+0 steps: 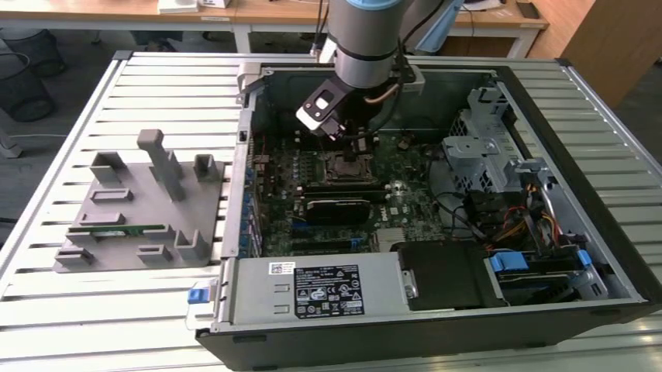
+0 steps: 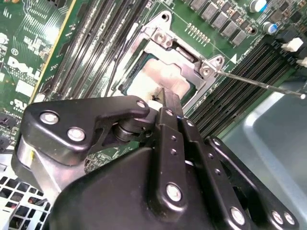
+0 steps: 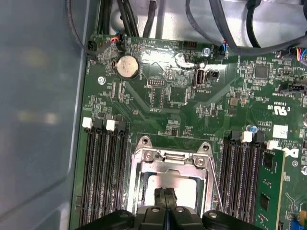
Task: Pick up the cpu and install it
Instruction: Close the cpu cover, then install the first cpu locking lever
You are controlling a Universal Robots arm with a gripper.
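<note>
The cpu (image 3: pixel 186 186) is a small flat square chip with a silver-grey metal top plate, and a pale smear covers much of that plate in both wrist views. It lies flat in the socket (image 1: pixel 346 167) on the motherboard (image 1: pixel 408 194). The socket's bright metal bracket (image 3: pixel 172 157) frames it, and a thin wire lever (image 2: pixel 259 84) stands out to one side. The gripper (image 3: pixel 165 190) hangs straight above the chip. Its fingers (image 3: pixel 160 197) are pressed together with nothing between them, their tips right at the top plate; whether they touch it I cannot tell. Rows of black memory slots (image 3: pixel 103 177) run along both sides of the socket.

On the exterior view's left, a grey fixture (image 1: pixel 145 205) of upright holders sits on the slatted metal worktop (image 1: pixel 155 85). A long green memory stick (image 1: pixel 122 229) lies in the fixture's near part. To the right of the fixture stands the open computer case (image 1: pixel 435 341). Inside, the motherboard fills the left and middle, with the socket toward the far side and a black rectangular block (image 1: pixel 336 208) just nearer than it. A silver power supply (image 1: pixel 310 288) lies along the case's near wall. At the exterior view's right is a grey metal drive cage (image 1: pixel 481 155), with a bundle of coloured cables (image 1: pixel 517 225) nearer than it.
</note>
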